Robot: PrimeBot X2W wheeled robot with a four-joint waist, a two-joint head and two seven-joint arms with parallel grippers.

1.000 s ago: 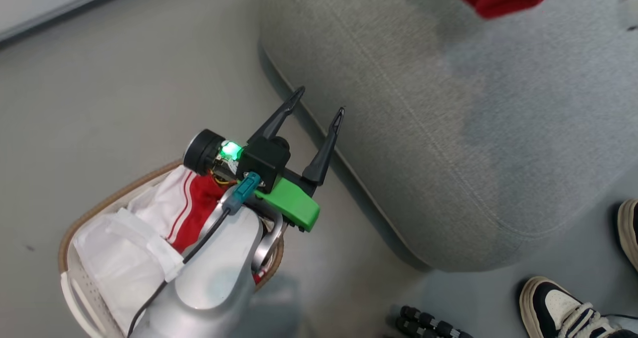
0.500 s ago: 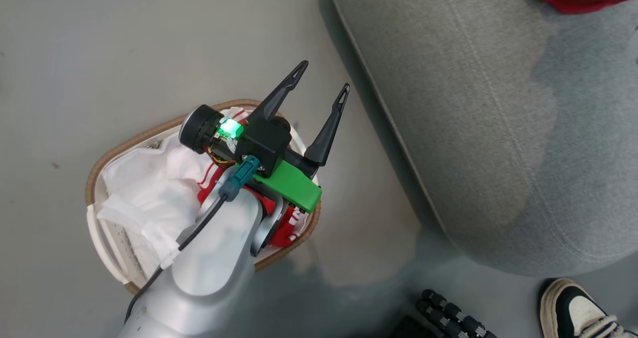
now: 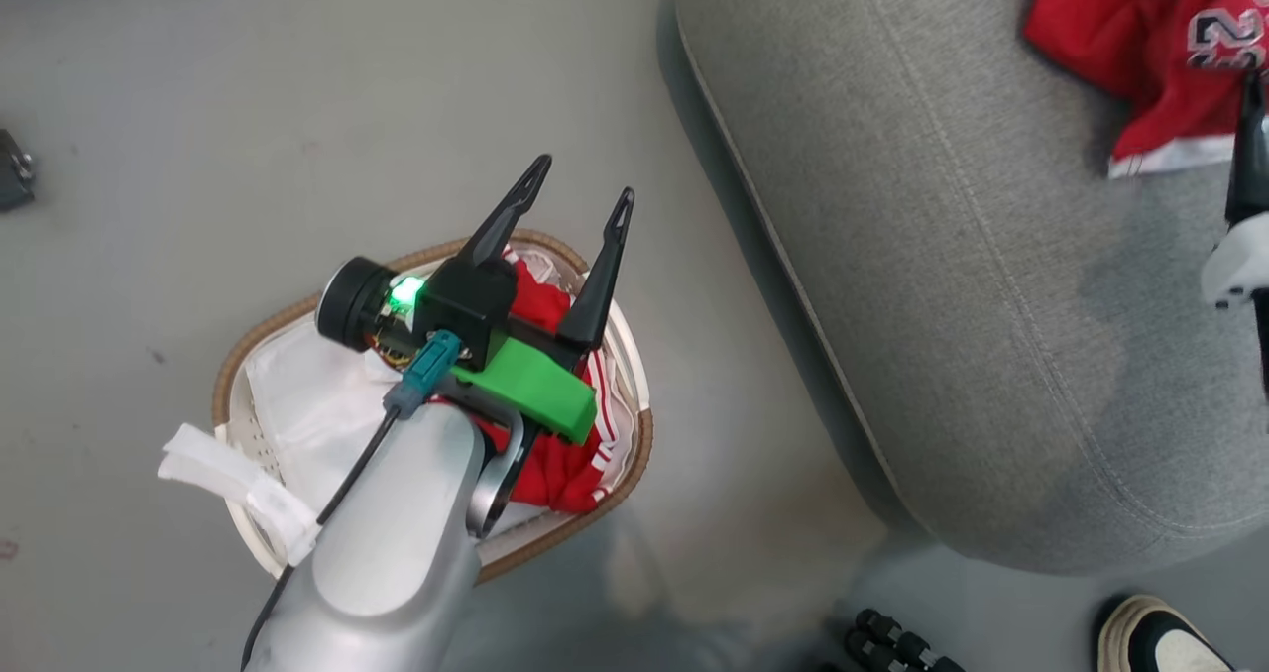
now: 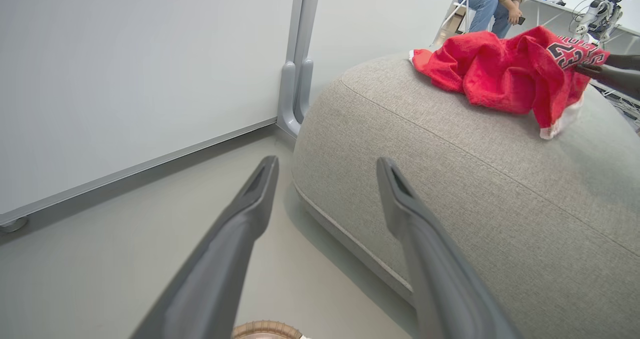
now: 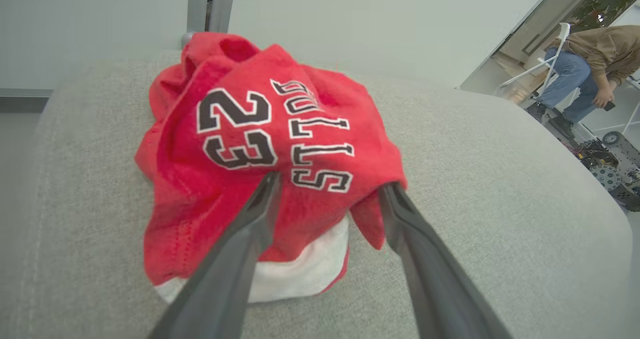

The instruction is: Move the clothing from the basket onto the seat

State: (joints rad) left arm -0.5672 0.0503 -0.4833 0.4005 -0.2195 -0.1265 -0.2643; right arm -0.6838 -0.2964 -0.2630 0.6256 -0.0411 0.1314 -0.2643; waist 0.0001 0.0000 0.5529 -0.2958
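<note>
Largest: grey woven seat (image 3: 942,256), under the right end effector (image 5: 330,183) and off to the right of the left end effector (image 3: 580,181).

Next: oval basket (image 3: 634,459) with brown rim and white liner (image 3: 297,404), on the floor (image 3: 297,107) directly below the left end effector.

On the seat: crumpled red jersey (image 5: 280,144), right at the right end effector's fingertips (image 5: 262,199). Printed on it in black with white edging: "23", clear to read. Beside that, block letters ending in "LLS", with the start lost in a fold. White hem strip along the near edge, framed by the two fingers.

In the basket: red garment (image 3: 555,474) with thin white stripes, beneath the left end effector's wrist.

Right end effector: spread wide, tips against the jersey's near edge, nothing clamped.

Left end effector: spread wide as well, empty, touching nothing, hanging above the basket's far rim and pointing toward the strip of floor beside the seat.
</note>
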